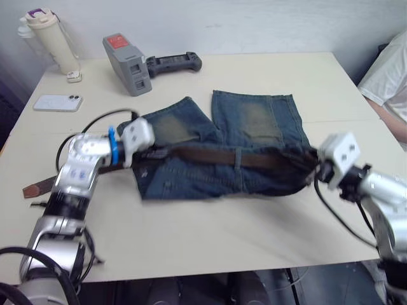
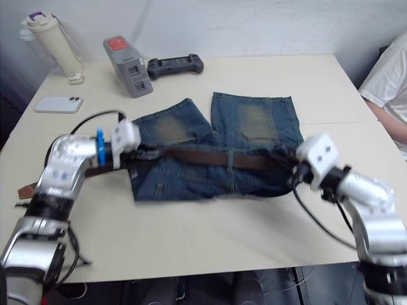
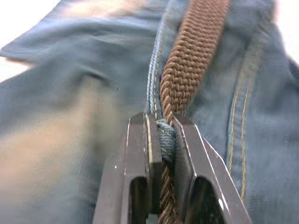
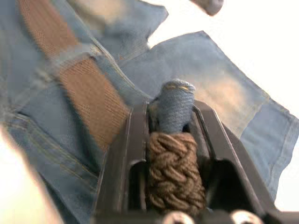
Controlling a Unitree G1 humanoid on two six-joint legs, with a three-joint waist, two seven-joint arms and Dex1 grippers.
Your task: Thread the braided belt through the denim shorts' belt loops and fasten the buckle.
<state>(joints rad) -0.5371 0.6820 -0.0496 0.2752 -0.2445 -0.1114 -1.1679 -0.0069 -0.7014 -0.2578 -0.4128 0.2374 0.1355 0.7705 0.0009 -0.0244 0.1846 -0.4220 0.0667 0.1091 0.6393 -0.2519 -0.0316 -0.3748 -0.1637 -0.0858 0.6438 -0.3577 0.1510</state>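
Observation:
The denim shorts [image 1: 216, 152] are mid-table with their waist held up, legs pointing away. The braided belt [image 1: 210, 155] runs along the waistband, passing under a belt loop [image 1: 237, 157] near the middle. Its brown leather end [image 1: 38, 187] trails off to the left on the table. I cannot make out the buckle. My left gripper [image 1: 150, 154] is at the waistband's left end, shut on the belt [image 3: 191, 60] together with a small denim loop [image 3: 166, 137]. My right gripper [image 1: 315, 166] is at the right end, shut on the belt [image 4: 175, 175] and a fold of denim [image 4: 175, 109].
At the back left stand a white phone [image 1: 57, 102], a grey device [image 1: 127, 63], a black controller [image 1: 173, 63] and a cream bottle [image 1: 51, 38]. A person's white sleeve [image 1: 388, 76] shows at the right edge. The table's front edge [image 1: 216, 270] is close.

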